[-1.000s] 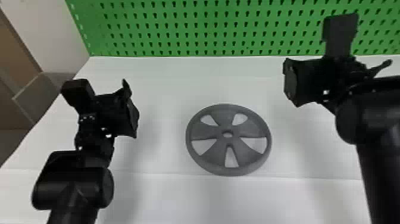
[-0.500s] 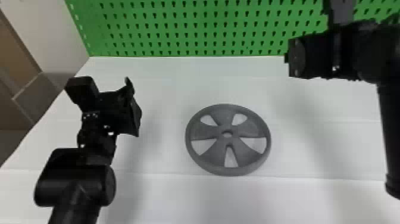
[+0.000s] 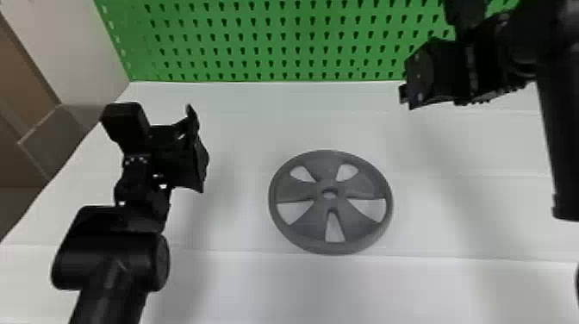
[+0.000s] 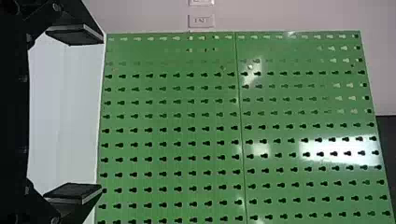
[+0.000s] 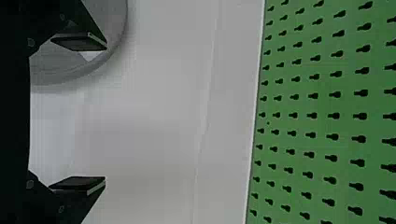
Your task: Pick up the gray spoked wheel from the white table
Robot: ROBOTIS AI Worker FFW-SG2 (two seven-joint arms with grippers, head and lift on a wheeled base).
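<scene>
Since the wheel lies flat: its underside seems to bear on the white table, steady, but leaving little room for a finger beneath the rim.
Wheel's place: middle of the table, between the two arms, touched by neither.
Right gripper: raised at the far right, its fingers spread with nothing between them; that height probably gives it room to line up and come down without knocking the rim.
Left gripper: left of the wheel, fingers apart and empty; it looks set aside so that the right arm can work, though that is a guess.
Spokes: broad, with five openings between; the whole wheel may be too wide for one grip, so one finger through an opening and the other outside the rim would likely serve.
Step in hand: approach, I judge; the lift is still to be done.
Pegboard: green, standing along the table's far edge; the right arm is close enough to it in the head view that a wide swing outward could be risky.
Far left: a pale wall beyond the table, well apart from the wheel.
In the way: chiefly the tabletop, which could stop the fingertips before they bite deep.
</scene>
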